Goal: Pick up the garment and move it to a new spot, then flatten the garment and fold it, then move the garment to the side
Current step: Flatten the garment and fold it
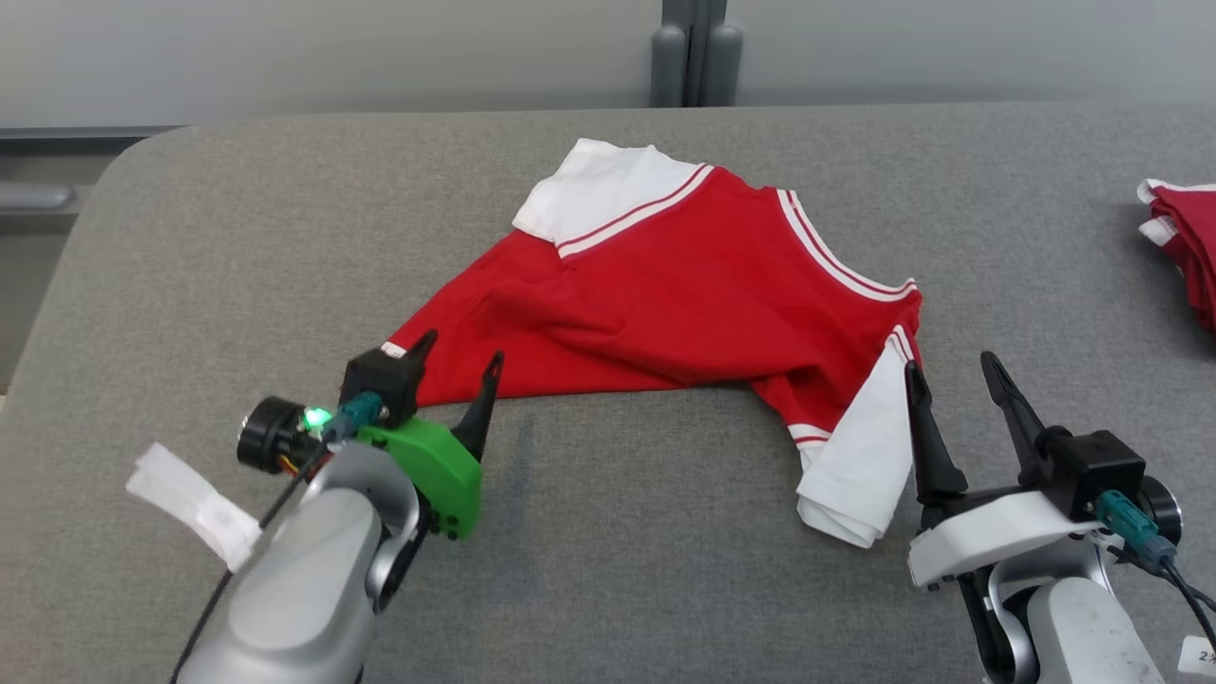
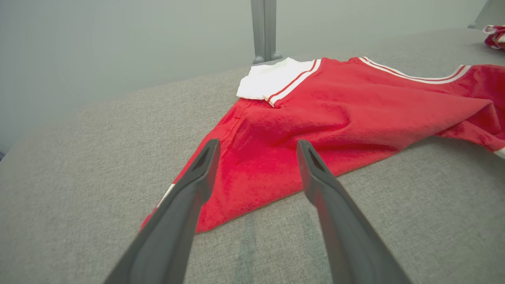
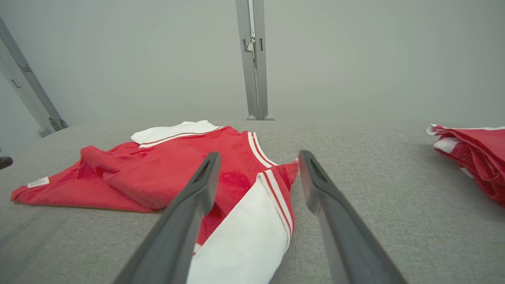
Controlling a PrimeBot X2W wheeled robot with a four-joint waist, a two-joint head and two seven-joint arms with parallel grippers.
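The garment (image 1: 684,294), a red T-shirt with white sleeves and striped trim, lies rumpled in the middle of the grey table (image 1: 589,570). My left gripper (image 1: 464,353) stands open at its near-left hem corner, its fingers straddling the red cloth (image 2: 260,157) without closing. My right gripper (image 1: 950,370) is open just right of the near white sleeve (image 1: 855,465), which lies between and below its fingers (image 3: 248,236). A small white label (image 3: 38,182) shows at the hem.
A bundle of other red-and-white clothes (image 1: 1187,247) lies at the table's right edge. A white paper tag (image 1: 195,503) hangs by my left forearm. A grey post (image 1: 695,52) stands behind the table's far edge.
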